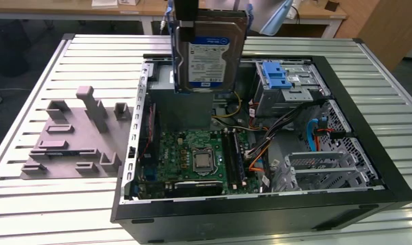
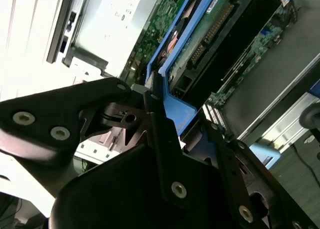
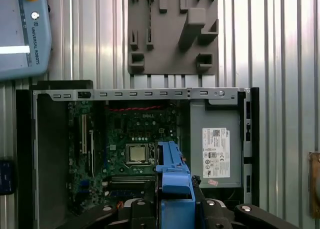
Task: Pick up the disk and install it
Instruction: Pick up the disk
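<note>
**Worktop: contents**

Silver metal worktop [image 1: 49, 209], ribbed in long slats. Open black computer case [image 1: 274, 217] lies flat on it, side panel off. Grey fixture plate [image 1: 73, 145] with raised blocks lies just beside case, toward exterior view's left.

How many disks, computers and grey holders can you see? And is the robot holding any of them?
Disk: 1, held up over the computer in the tool
Computer: 1, open, lying on the table
Grey holder: 1, beside the computer
Total: 3
</note>
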Robot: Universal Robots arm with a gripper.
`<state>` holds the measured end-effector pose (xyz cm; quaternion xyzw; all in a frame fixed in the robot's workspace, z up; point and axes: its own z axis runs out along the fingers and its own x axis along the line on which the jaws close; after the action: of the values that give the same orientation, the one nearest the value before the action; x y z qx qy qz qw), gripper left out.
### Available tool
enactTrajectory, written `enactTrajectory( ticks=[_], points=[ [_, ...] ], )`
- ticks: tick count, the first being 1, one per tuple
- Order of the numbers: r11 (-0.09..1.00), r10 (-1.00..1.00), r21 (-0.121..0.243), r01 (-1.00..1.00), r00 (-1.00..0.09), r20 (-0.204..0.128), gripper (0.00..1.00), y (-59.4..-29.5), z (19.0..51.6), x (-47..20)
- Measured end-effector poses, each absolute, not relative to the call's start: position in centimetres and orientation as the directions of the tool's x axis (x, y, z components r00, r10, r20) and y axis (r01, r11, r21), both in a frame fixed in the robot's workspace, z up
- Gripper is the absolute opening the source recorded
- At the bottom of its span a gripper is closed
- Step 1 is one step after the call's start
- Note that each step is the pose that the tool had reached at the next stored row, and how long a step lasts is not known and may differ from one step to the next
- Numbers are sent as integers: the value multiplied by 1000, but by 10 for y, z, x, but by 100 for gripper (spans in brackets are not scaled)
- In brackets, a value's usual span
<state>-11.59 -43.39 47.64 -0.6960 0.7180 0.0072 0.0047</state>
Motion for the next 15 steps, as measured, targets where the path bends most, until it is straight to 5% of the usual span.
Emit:
enactTrajectory(
  ticks=[15],
  points=[
    [31, -999, 4, -1000, -31, -17, 36, -445, 474, -86]
  ],
)
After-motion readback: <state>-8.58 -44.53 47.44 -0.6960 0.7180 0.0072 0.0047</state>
